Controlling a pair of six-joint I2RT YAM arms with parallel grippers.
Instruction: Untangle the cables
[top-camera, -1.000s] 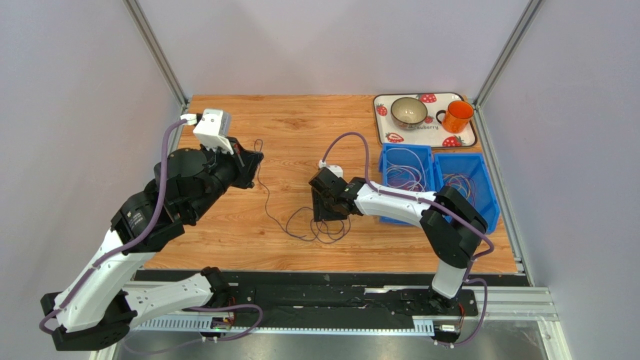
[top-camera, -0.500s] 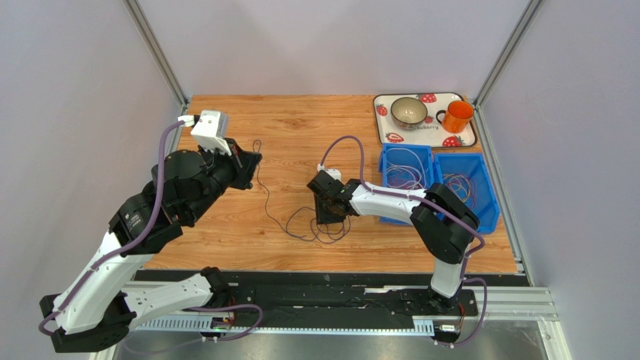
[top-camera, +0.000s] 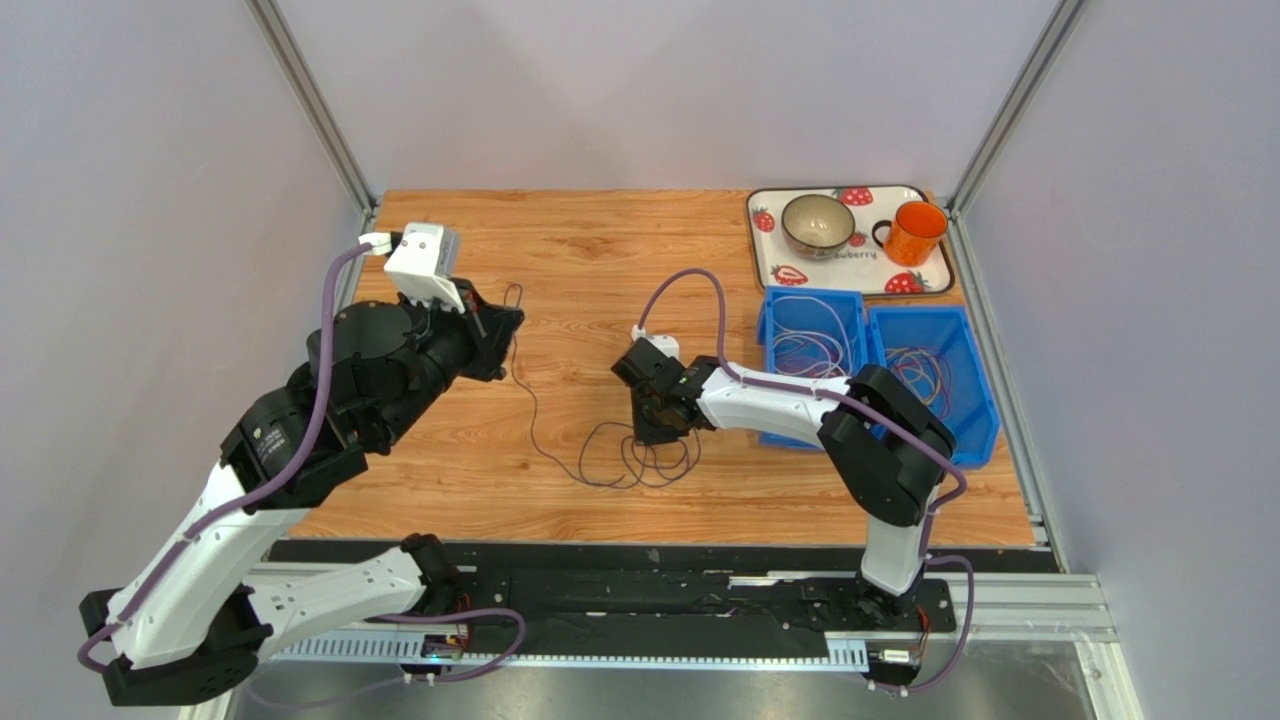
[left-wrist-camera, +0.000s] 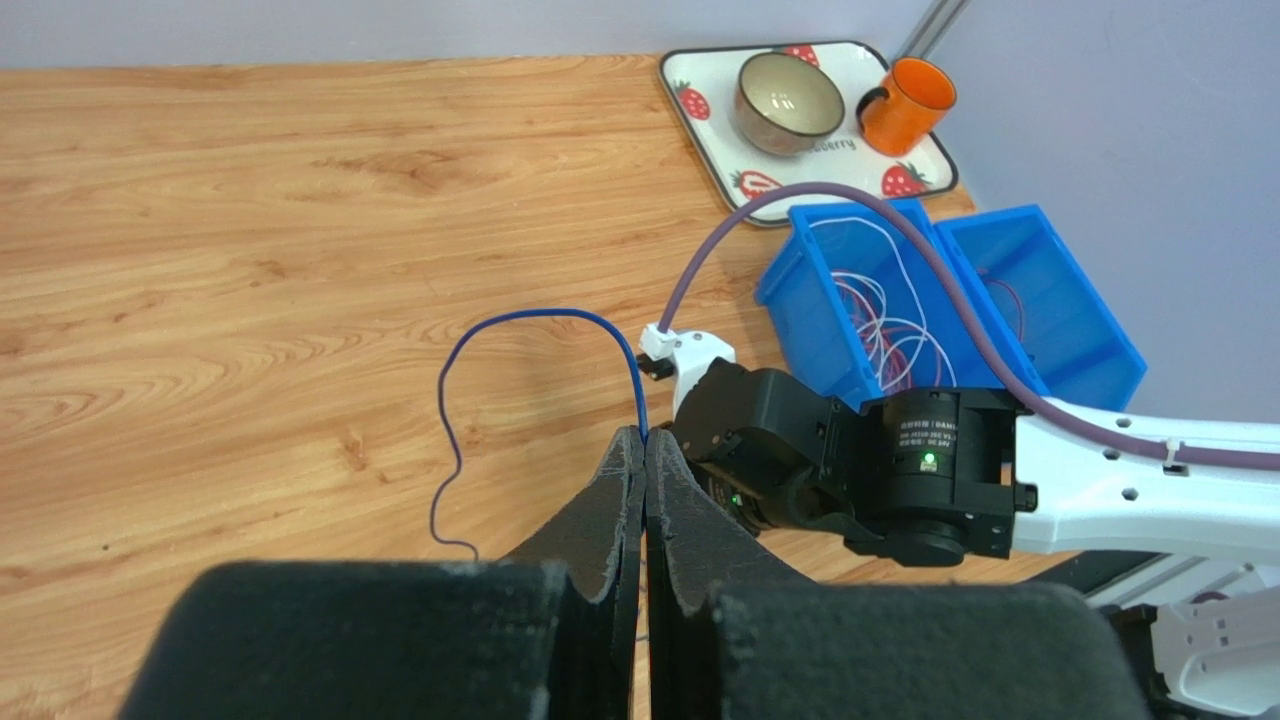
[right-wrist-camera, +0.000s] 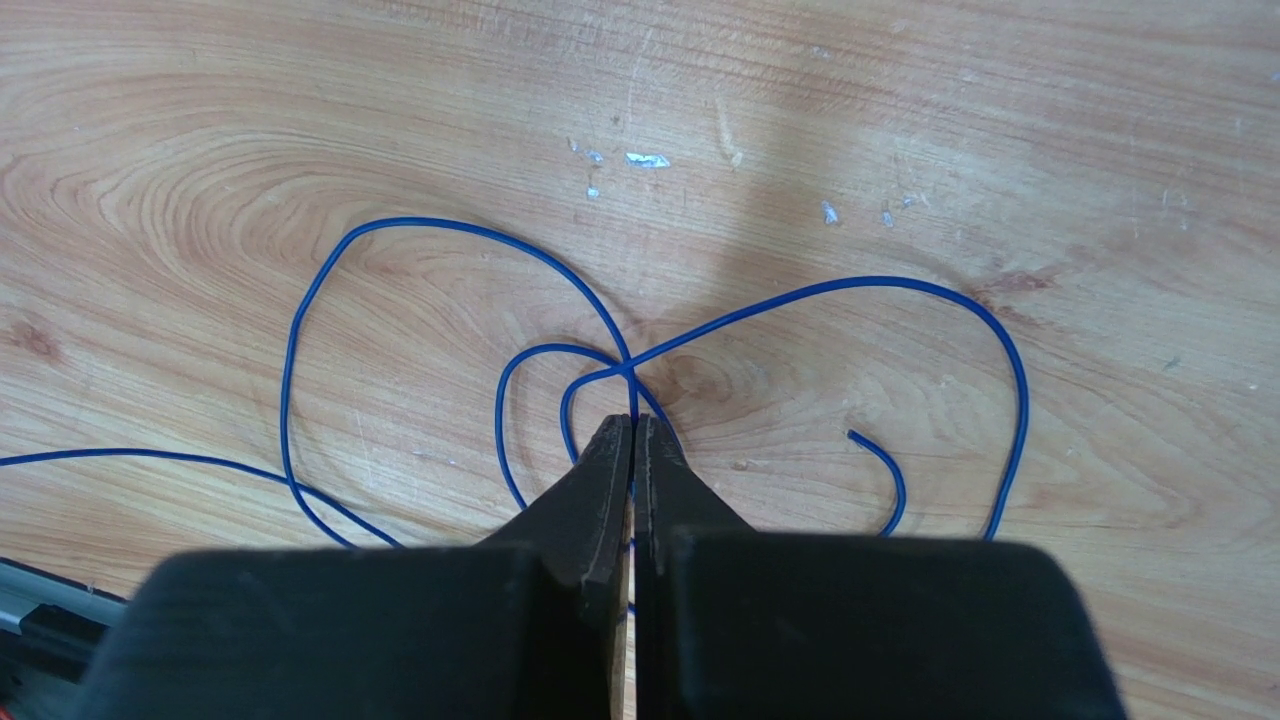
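Note:
One thin blue cable (top-camera: 529, 402) lies on the wooden table, running from the left gripper down to a tangle of loops near the middle. In the left wrist view, my left gripper (left-wrist-camera: 645, 438) is shut on the blue cable (left-wrist-camera: 519, 314) near one end, which arches up and left from the tips. My right gripper (right-wrist-camera: 633, 423) is shut on the blue cable (right-wrist-camera: 436, 224) where its loops cross; one loop spreads left, another right, and a free end curls at the right. From above, the left gripper (top-camera: 504, 323) sits left of the right gripper (top-camera: 649, 435).
Two blue bins (top-camera: 766, 323) (top-camera: 977, 383) holding more thin cables (top-camera: 819, 338) stand behind the right arm. Behind them a strawberry tray (top-camera: 781, 272) carries a bowl (top-camera: 818, 222) and an orange mug (top-camera: 914, 233). Metal frame posts rise at the back corners.
My right gripper has closed from half open onto the cable's crossing point and shifted slightly down. The left arm has barely moved and stays shut on the cable.

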